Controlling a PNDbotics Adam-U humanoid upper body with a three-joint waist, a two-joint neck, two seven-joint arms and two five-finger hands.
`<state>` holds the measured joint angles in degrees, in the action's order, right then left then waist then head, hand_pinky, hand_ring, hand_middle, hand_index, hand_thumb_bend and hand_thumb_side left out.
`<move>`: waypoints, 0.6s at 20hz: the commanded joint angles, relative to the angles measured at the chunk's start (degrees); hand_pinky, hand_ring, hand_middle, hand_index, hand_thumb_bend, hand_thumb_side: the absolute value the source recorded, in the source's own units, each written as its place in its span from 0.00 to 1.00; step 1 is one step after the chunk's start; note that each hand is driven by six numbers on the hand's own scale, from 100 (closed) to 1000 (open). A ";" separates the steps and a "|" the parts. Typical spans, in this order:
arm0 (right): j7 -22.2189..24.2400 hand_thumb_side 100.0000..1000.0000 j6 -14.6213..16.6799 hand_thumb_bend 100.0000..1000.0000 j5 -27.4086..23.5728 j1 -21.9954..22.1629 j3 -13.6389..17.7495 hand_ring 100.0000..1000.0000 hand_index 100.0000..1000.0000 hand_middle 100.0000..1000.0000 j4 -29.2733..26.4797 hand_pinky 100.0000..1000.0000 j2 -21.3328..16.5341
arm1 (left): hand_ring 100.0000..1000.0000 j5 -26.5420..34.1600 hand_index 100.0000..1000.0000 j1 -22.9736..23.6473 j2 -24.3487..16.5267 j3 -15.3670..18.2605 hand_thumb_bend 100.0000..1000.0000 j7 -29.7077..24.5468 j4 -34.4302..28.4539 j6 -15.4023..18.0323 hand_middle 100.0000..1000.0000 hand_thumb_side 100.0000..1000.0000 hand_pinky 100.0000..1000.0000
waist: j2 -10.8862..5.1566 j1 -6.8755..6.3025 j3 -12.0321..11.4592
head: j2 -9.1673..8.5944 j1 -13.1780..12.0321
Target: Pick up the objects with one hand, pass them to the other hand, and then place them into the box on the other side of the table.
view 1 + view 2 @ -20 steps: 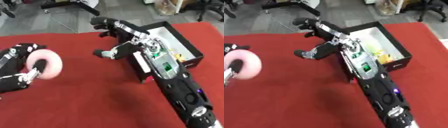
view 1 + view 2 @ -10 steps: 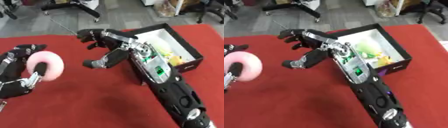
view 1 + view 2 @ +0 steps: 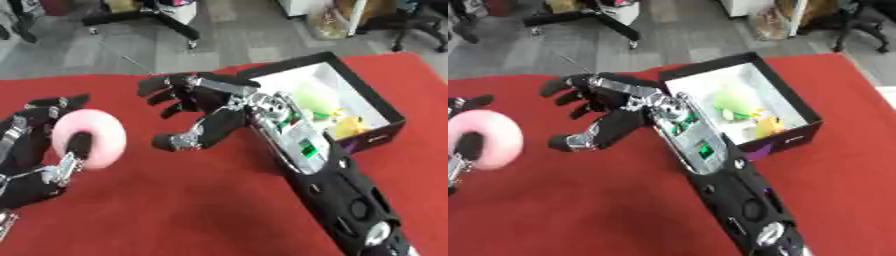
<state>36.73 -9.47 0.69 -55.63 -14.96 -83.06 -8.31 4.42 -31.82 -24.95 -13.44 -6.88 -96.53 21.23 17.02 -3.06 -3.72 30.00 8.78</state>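
left robot hand [image 3: 39, 150]: at the left edge, fingers curled round the pink ring [image 3: 87, 137], holding it above the counter
pink ring: doughnut-shaped, upright, hole facing the camera, one finger through the hole
right robot hand [image 3: 199, 116]: spread wide and holding nothing, palm turned toward the ring, near it but not touching
black box [image 3: 802, 136]: on the right side of the red counter [image 3: 175, 200], open top, white inside, just beside the right forearm
box contents: green toy [image 3: 732, 102] and yellow toy [image 3: 767, 126]

Grey floor [image 3: 254, 45] beyond, black chair base [image 3: 144, 17].
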 commanded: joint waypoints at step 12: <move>1.65 0.08 -2.80 0.31 -0.99 -2.00 -1.39 0.95 0.87 1.00 -1.24 0.85 2.04 | 0.57 -1.69 0.49 -2.13 3.26 -0.64 0.00 2.80 2.01 2.69 0.46 0.28 0.98 | -0.25 0.70 -0.74 | -1.11 1.51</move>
<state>38.46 -12.05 -0.14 -56.20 -16.37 -83.07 -6.67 2.99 -32.90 -21.34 -14.16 -4.35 -94.16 23.73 17.04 -3.06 -4.37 29.59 10.08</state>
